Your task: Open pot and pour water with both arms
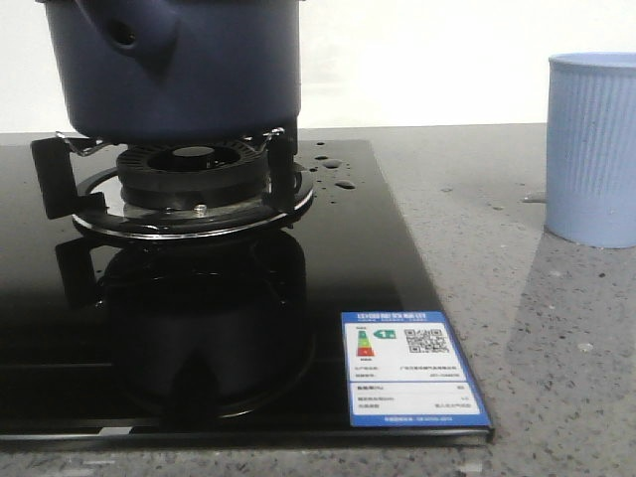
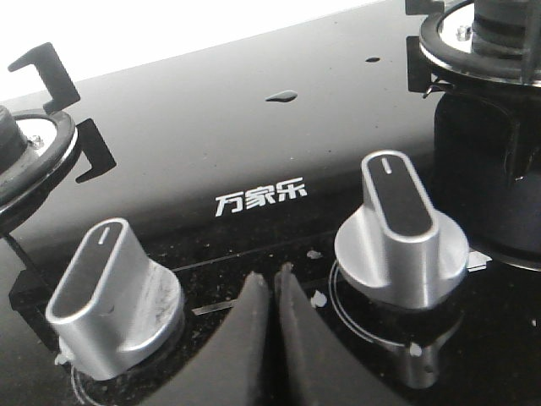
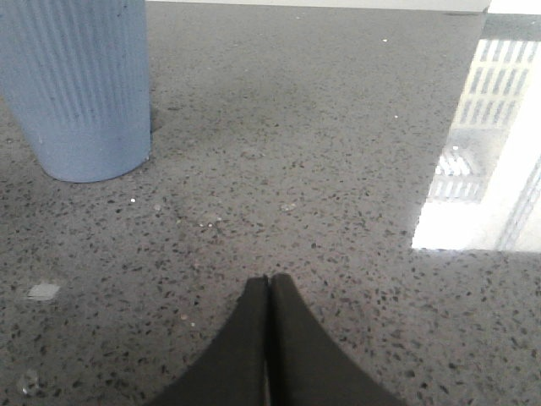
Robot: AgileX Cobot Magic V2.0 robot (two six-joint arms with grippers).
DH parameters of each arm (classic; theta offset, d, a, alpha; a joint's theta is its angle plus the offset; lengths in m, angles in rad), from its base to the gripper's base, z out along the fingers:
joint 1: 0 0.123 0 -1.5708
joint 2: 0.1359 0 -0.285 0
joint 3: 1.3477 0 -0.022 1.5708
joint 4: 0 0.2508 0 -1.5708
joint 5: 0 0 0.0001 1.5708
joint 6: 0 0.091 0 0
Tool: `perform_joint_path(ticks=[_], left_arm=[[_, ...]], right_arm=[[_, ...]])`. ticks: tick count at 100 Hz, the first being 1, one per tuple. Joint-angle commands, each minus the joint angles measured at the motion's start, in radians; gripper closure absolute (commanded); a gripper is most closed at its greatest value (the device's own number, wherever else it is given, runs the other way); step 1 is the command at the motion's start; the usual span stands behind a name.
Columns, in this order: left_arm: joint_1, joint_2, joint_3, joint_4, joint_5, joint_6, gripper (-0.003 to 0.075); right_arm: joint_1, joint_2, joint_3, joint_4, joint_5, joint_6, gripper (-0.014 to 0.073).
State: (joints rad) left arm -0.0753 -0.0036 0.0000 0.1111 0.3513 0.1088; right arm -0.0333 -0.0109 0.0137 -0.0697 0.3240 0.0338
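The dark navy-blue pot [image 1: 199, 70] stands on the burner grate [image 1: 189, 174] of the black glass hob; its stubby handle with a hole [image 1: 124, 38] points toward the camera. Its top is cut off by the frame, so no lid shows. Water drops [image 1: 333, 174] lie on the glass right of the burner, and two drops show in the left wrist view [image 2: 281, 96]. My left gripper [image 2: 270, 279] is shut and empty, low over the hob between two silver knobs. My right gripper [image 3: 268, 281] is shut and empty over the grey countertop. Neither gripper shows in the front view.
A light blue ribbed cup [image 1: 593, 149] stands on the speckled countertop at the right, also in the right wrist view [image 3: 76, 85]. Two silver knobs [image 2: 110, 296] [image 2: 401, 233] flank the left gripper. A second burner [image 2: 25, 152] sits further left. An energy label [image 1: 409, 370] marks the hob's front corner.
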Motion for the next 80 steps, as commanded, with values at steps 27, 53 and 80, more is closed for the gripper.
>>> perform_joint_path(ticks=[27,53,80], left_arm=[[0.0,-0.015,0.039,-0.009,-0.041,-0.009,0.0739],[0.0,-0.015,0.039,-0.009,-0.041,-0.009,0.074],[0.0,-0.015,0.039,-0.011,-0.048,-0.009,0.0739]], right_arm=[[-0.008,-0.02,0.005,-0.003,-0.019,-0.007,0.0667],[-0.008,-0.02,0.005,-0.003,-0.019,-0.007,0.0667],[-0.008,-0.02,0.005,-0.036,-0.068,-0.007,0.0667]])
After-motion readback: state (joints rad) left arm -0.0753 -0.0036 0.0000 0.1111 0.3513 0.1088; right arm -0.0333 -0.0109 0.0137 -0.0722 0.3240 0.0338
